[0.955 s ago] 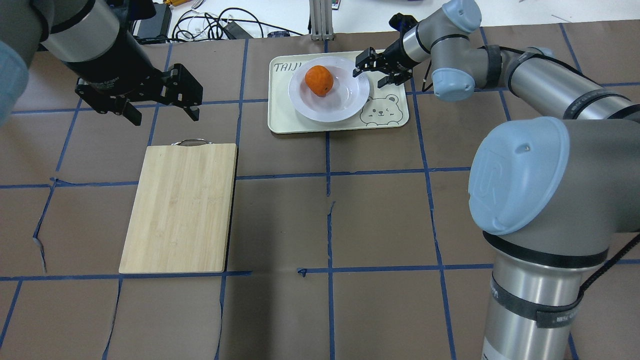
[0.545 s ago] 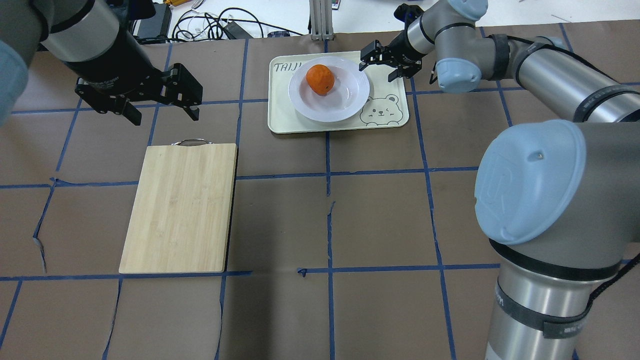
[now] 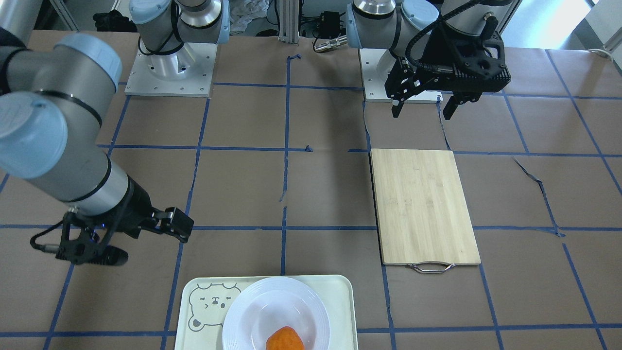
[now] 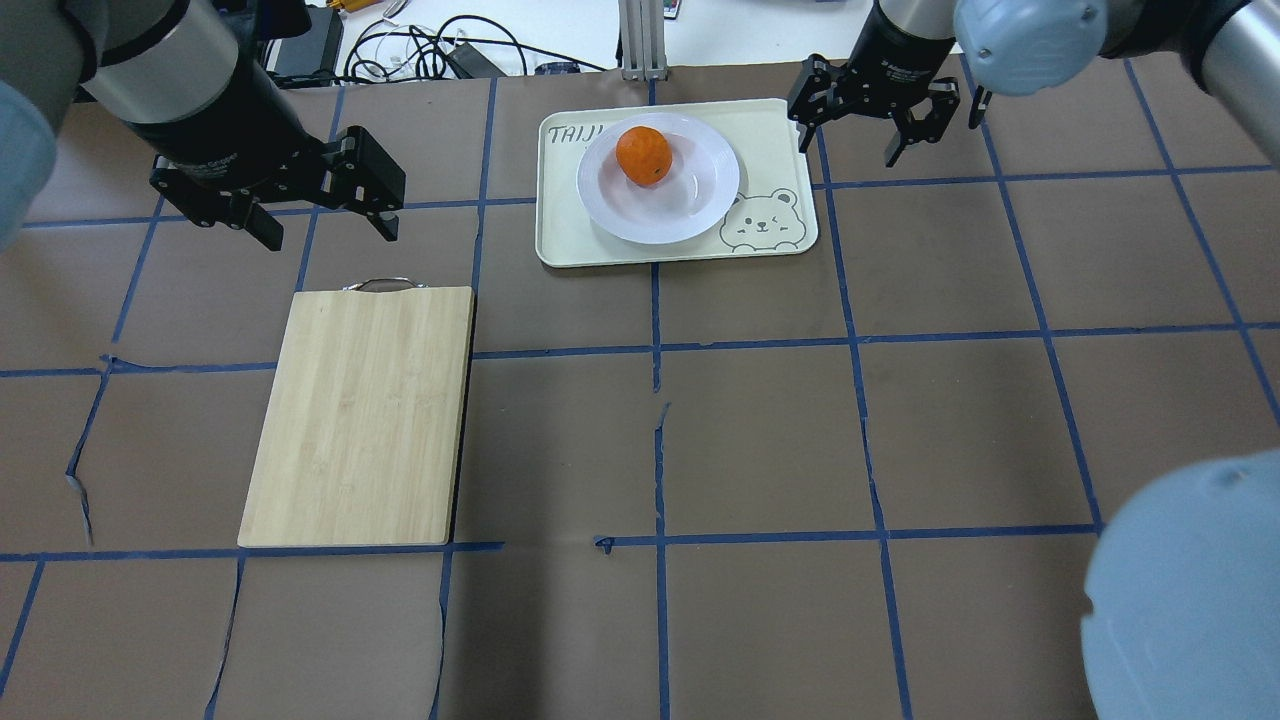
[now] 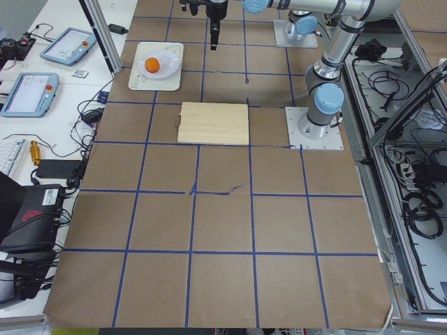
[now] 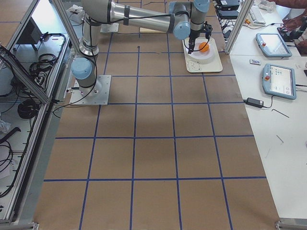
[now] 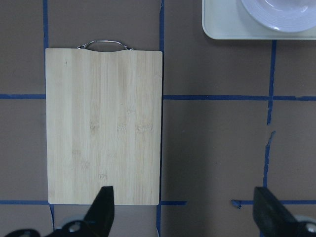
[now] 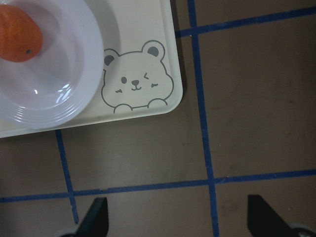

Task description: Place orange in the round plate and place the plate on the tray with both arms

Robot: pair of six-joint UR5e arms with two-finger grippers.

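Note:
The orange (image 4: 642, 156) lies in the round plate (image 4: 690, 200), a little left of its centre. The plate rests on the tray (image 4: 565, 235), which carries a bear face at its near right corner. My right gripper (image 4: 868, 130) hangs open and empty above the table just past the tray's right edge. In the right wrist view the orange (image 8: 17, 32), plate (image 8: 59, 98) and tray (image 8: 143, 54) show ahead of the open right gripper (image 8: 177, 217). Open too is my left gripper (image 4: 330, 225), left of the tray and over the far end of the cutting board.
A bamboo cutting board (image 4: 360, 415) with a metal handle lies on the left half of the brown table (image 4: 760, 430). Cables (image 4: 430, 50) and an aluminium post stand beyond the far edge. The arm bases (image 3: 167, 68) sit on the robot's side.
My right gripper has drawn back from the plate's right rim, moving right and upward and turning its fingers downward. The plate, orange, tray and left gripper stay as they were.

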